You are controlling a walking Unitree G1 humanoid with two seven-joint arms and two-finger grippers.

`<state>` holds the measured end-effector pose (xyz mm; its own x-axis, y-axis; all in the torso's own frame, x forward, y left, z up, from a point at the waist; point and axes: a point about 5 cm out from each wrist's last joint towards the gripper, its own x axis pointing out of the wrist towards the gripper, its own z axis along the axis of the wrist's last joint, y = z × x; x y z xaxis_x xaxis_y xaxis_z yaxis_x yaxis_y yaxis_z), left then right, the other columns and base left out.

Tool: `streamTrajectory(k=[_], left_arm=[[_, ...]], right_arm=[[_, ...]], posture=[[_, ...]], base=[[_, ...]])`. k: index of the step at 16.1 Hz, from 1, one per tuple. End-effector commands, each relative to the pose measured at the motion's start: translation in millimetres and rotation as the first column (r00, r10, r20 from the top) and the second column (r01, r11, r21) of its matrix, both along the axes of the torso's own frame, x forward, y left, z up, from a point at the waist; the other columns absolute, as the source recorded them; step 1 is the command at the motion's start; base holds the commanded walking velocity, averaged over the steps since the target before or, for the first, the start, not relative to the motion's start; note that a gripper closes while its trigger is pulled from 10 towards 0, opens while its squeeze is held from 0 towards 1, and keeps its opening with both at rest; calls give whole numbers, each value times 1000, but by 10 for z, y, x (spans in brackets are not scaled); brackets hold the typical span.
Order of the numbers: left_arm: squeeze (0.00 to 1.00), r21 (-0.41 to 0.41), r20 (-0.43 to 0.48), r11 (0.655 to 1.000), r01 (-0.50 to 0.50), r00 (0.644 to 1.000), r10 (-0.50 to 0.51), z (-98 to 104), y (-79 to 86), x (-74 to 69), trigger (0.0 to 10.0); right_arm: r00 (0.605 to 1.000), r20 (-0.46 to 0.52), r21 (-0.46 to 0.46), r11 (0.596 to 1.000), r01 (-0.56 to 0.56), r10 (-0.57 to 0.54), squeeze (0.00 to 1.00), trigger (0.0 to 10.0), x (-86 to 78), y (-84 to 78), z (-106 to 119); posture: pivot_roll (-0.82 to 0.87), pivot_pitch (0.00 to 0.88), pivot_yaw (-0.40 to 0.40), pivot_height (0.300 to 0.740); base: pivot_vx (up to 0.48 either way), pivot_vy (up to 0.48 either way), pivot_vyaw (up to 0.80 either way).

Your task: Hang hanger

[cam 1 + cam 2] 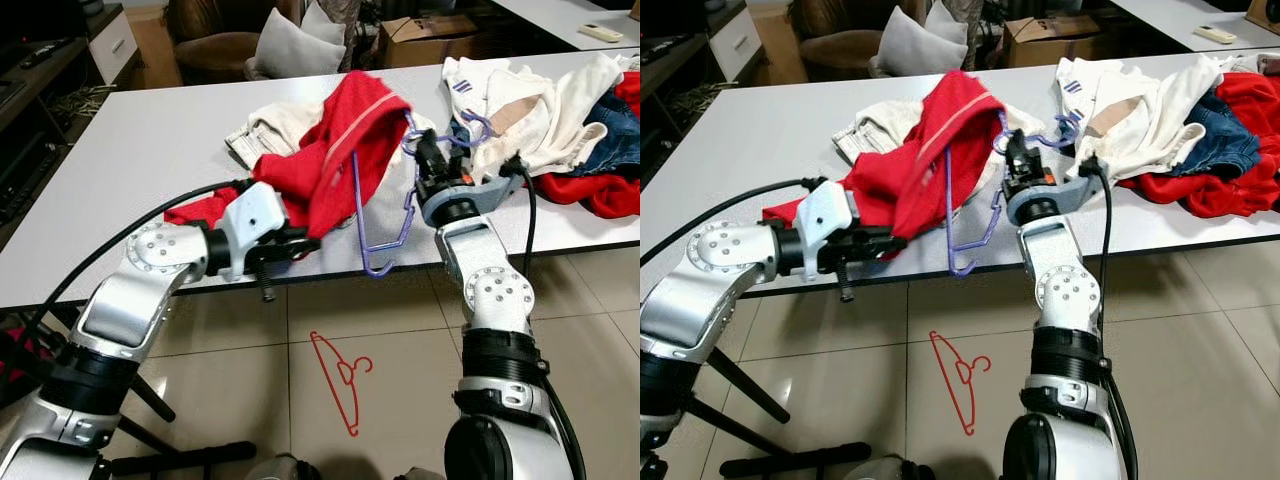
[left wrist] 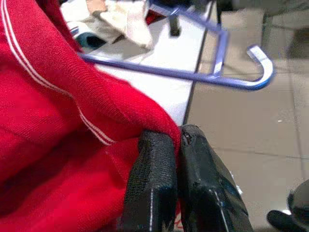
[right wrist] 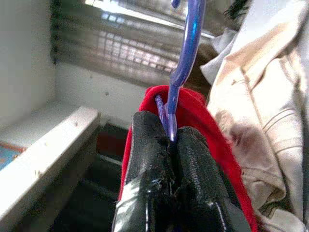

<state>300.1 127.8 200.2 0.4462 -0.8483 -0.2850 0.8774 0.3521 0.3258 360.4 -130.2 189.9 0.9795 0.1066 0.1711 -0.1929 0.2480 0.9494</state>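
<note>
Right gripper (image 1: 412, 143) clamped on purple hanger (image 1: 385, 235); left gripper (image 2: 176, 145) pinching red sweater (image 1: 345, 140) at tabletop's (image 1: 150, 150) front edge. I'd feed the hanger arm in slowly.

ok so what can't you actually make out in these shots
- Purple hanger: its upper half is covered by the red sweater in the eye views.
- Left end effector: how much cloth it pinches is hidden by its own fingers.
- Right end effector: the hook's top is cut off by the frame edge.
</note>
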Motion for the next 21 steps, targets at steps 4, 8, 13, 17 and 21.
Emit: streamTrajectory(k=[4, 8, 13, 17, 21], left_arm=[[0, -67, -43, 991, 117, 992, -120, 97, -260, -127, 0], [0, -149, -82, 979, 135, 985, -149, 140, -459, -145, 0], [0, -223, -157, 961, 165, 967, -203, 164, -648, -202, 0], [0, -433, -187, 884, 173, 943, -276, 460, -828, -233, 0], [0, -455, -77, 889, 59, 992, -105, 841, -698, 43, 0]], right_arm=[[993, 44, 125, 987, 102, -108, 0, 0, 121, 31, 250], [995, 34, 131, 987, 92, -97, 0, 0, 188, 121, 271], [993, 62, 253, 964, 83, -102, 0, 0, 259, 180, 377], [995, 39, 172, 982, 84, -92, 0, 0, 318, 274, 336], [993, 108, -17, 999, -40, 42, 0, 0, 208, 505, 334]], posture=[[-161, 0, 100, 710], [-155, 0, 91, 710], [-153, 0, 85, 710], [-151, 0, 84, 710], [-164, 0, 101, 710]], base=[[0, 0, 0], [0, 0, 0], [0, 0, 0], [0, 0, 0], [0, 0, 0]])
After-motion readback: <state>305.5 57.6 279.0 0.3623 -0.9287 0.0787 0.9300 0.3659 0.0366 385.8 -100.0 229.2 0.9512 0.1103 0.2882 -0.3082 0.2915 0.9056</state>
